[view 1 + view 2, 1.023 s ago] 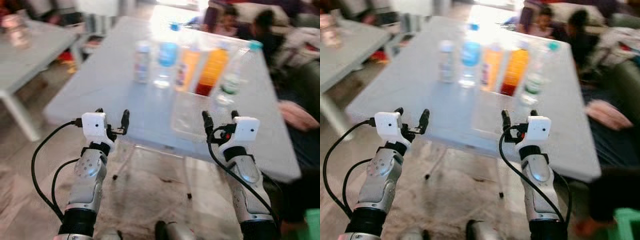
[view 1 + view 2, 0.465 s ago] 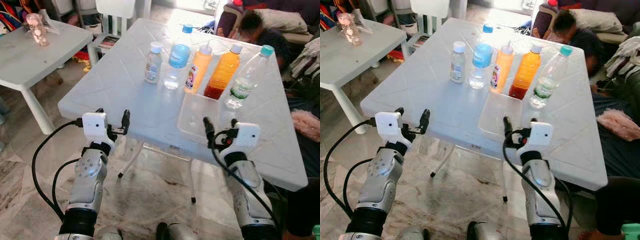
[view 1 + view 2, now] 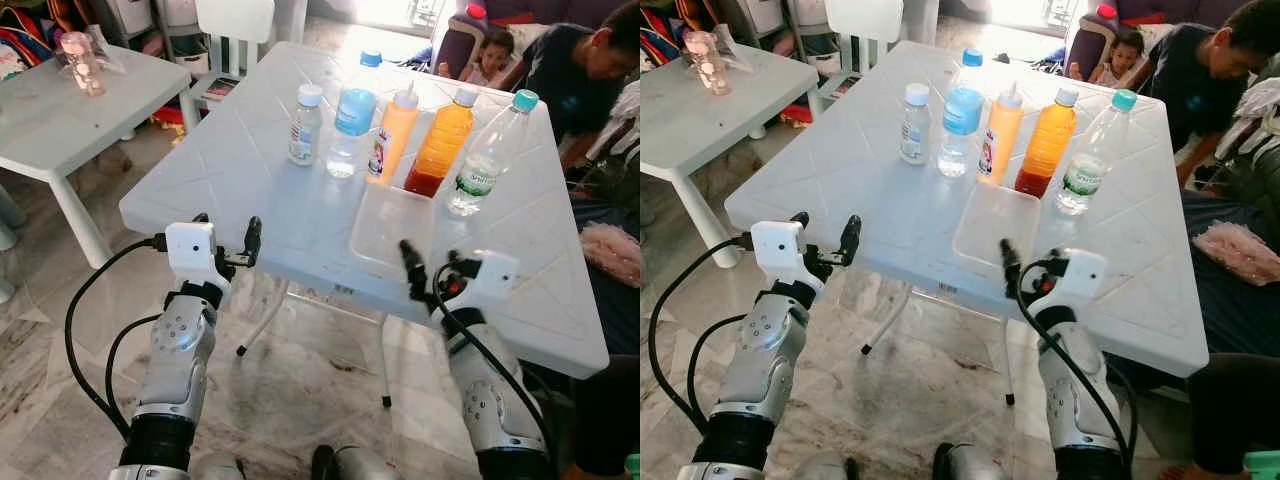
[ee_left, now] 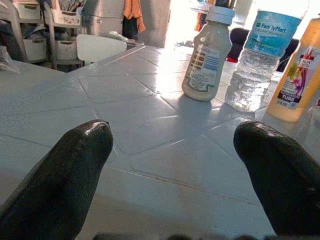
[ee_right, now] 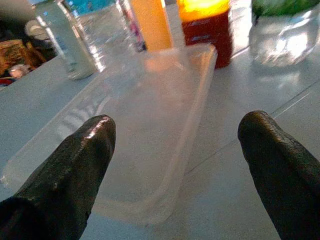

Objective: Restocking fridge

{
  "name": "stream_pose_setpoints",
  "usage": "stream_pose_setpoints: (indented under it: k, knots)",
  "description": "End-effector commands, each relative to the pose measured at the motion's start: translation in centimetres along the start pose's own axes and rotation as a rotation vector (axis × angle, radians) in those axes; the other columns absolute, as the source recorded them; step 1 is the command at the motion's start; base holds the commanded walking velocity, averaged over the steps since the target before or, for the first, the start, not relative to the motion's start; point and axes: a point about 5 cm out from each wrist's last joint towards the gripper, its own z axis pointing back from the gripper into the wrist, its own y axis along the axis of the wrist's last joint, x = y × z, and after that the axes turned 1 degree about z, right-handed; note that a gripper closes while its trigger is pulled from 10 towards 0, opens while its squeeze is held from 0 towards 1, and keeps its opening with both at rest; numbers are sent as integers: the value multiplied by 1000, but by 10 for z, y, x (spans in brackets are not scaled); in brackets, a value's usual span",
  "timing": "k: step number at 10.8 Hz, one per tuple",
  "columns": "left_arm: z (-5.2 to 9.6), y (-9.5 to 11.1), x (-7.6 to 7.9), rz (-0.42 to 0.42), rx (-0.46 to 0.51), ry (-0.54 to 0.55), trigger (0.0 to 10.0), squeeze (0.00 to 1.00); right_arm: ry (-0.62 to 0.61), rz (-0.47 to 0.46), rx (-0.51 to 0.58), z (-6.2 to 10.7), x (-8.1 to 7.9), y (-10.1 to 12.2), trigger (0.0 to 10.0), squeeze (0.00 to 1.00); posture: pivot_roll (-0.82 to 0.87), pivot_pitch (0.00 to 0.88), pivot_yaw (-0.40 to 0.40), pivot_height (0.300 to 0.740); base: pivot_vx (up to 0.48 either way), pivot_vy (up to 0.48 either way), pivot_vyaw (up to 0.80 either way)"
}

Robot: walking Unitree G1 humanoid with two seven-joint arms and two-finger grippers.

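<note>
Five bottles stand in a row on the white table (image 3: pixel 230 170): a small white one (image 3: pixel 305 125), a blue-labelled water bottle (image 3: pixel 352 118), an orange squeeze bottle (image 3: pixel 395 132), an orange juice bottle (image 3: pixel 440 145) and a clear teal-capped bottle (image 3: pixel 487 155). A clear plastic tray (image 3: pixel 395 228) lies in front of the juice bottle. My right gripper (image 3: pixel 432 268) is open at the table's near edge, just short of the tray (image 5: pixel 150 125) and tilted leftwards. My left gripper (image 3: pixel 227 226) is open at the near left edge, facing the small white bottle (image 4: pixel 207 55) from a distance.
A second white table (image 3: pixel 60 110) with a glass jar (image 3: pixel 82 62) stands to the left, with a gap of marble floor between. A white chair (image 3: pixel 235 20) is behind. Two people (image 3: pixel 575 60) sit past the far right corner. Pink cloth (image 3: pixel 610 250) lies to the right.
The blurred picture has steadied as the camera settled. My right gripper has rolled leftwards and dropped a little at the tray's near end. The left gripper has stayed put.
</note>
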Motion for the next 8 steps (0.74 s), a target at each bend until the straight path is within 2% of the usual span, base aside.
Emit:
stream_pose_setpoints:
  k: [1, 2, 3, 8]
  knots:
    - [-2, 0, 4, -8, -2, -19, 10000, 0, 16, -42, 3, -4, -1, 3, 6353, 0, 68, 58, -80, 740, 0, 0, 0]
    - [-2, 0, 5, -8, -2, -21, 10000, 0, 15, -55, -15, -4, 0, 1, 353, 0, 70, 57, -80, 740, 0, 0, 0]
    - [-3, 0, 5, -8, -1, -22, 10000, 0, 19, -51, -23, -5, 1, -1, 0, 0, 71, 57, -79, 740, 0, 0, 0]
    - [-3, 0, 6, -11, 0, -30, 10000, 0, -2, -88, -35, -6, 6, -4, 0, 0, 73, 54, -74, 740, 0, 0, 0]
